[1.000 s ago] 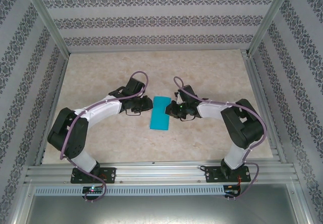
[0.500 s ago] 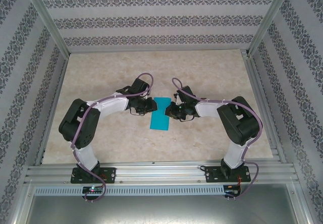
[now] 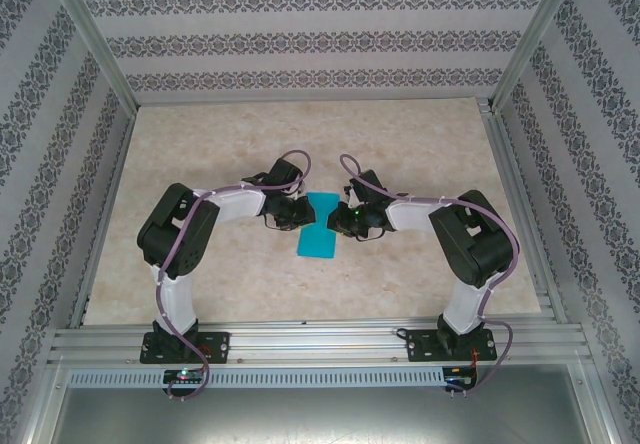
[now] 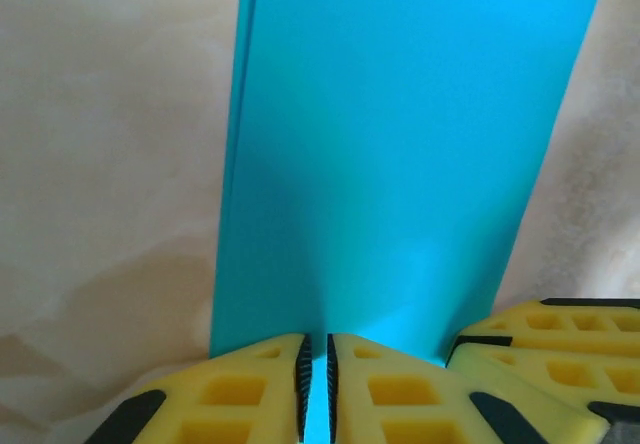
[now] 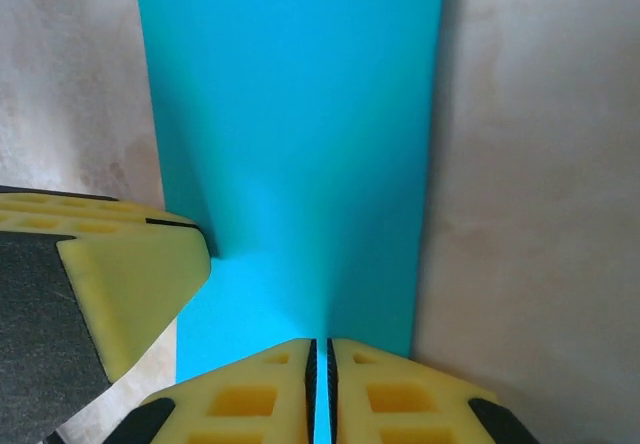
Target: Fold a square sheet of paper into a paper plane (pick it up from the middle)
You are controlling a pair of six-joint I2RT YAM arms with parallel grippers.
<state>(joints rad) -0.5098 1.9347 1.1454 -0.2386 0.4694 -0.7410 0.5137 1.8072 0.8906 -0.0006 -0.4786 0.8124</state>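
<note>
The square sheet of paper (image 3: 320, 240) is teal-blue and lies on the table as a narrow folded rectangle, partly covered by the grippers at its middle. My left gripper (image 3: 303, 214) meets it from the left, and in the left wrist view the gripper (image 4: 316, 369) has its yellow fingers nearly shut over the flat paper (image 4: 400, 144). My right gripper (image 3: 337, 222) meets it from the right. In the right wrist view that gripper (image 5: 321, 379) is slightly open over the paper (image 5: 300, 114), with a thin teal strip between the pads. The two grippers almost face each other across the sheet.
The beige marbled table (image 3: 300, 144) is framed by aluminium rails (image 3: 320, 339) and patterned walls. The right gripper's yellow fingers (image 4: 560, 344) show at the lower right of the left wrist view. A left gripper finger (image 5: 120, 274) shows at the left of the right wrist view.
The left arm has swung right until its gripper reached the paper's left edge, and its jaws are closing just over it. The paper is still flat. The right gripper has held still.
</note>
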